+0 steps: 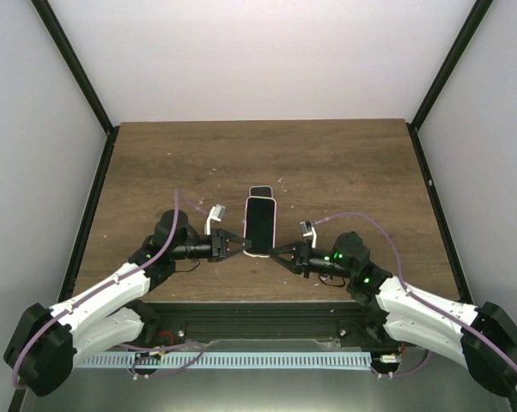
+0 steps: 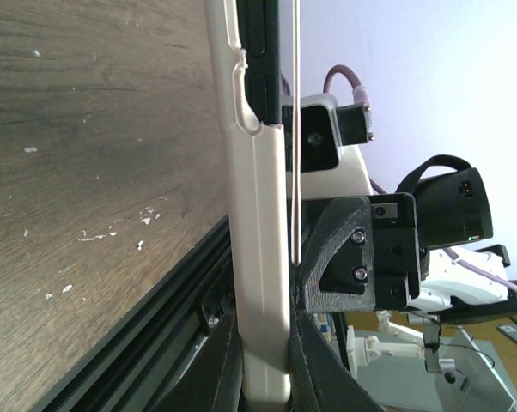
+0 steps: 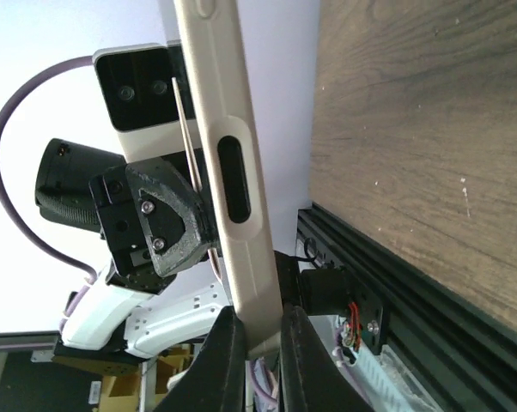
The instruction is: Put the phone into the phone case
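Top external view shows the wooden table (image 1: 344, 172) filling mid-frame, and at its centre the cream phone case (image 1: 260, 256) with the black phone (image 1: 259, 225) lying in it. At the lower end of the case, the left claw (image 1: 240, 245) and right claw (image 1: 278, 251) are each clamped on one long edge. The phone may not be fully seated, so the double squeeze could bow the rim and pop it out, or a one-sided release could twist the case.
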Robot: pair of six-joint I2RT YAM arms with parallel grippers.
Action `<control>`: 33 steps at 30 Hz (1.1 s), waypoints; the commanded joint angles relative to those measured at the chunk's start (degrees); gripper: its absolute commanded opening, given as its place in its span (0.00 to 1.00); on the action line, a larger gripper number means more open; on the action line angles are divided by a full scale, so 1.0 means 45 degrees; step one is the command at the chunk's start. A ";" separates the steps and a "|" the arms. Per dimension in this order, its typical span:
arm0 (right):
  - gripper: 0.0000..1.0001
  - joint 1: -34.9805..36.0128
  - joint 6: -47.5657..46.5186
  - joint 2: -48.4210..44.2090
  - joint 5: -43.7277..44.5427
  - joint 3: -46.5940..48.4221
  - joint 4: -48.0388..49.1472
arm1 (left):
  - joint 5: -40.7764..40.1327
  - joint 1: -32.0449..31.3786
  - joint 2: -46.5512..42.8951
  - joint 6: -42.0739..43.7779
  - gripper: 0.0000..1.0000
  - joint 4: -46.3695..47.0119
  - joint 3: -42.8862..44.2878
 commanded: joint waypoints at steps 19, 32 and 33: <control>0.36 -0.0102 -0.5783 -0.0101 -0.0484 0.2168 0.0501 | 0.0333 0.0121 -0.0599 -0.3391 0.00 0.2754 -0.0668; 0.01 -0.0082 -0.5050 0.0604 -0.0033 0.2864 0.0690 | 0.0134 0.0134 -0.1060 -0.1110 0.07 0.0848 0.0085; 0.01 -0.0092 -0.5274 0.0456 -0.0161 0.2903 0.0442 | 0.0174 0.0147 -0.1173 -0.0881 0.14 0.0598 0.0160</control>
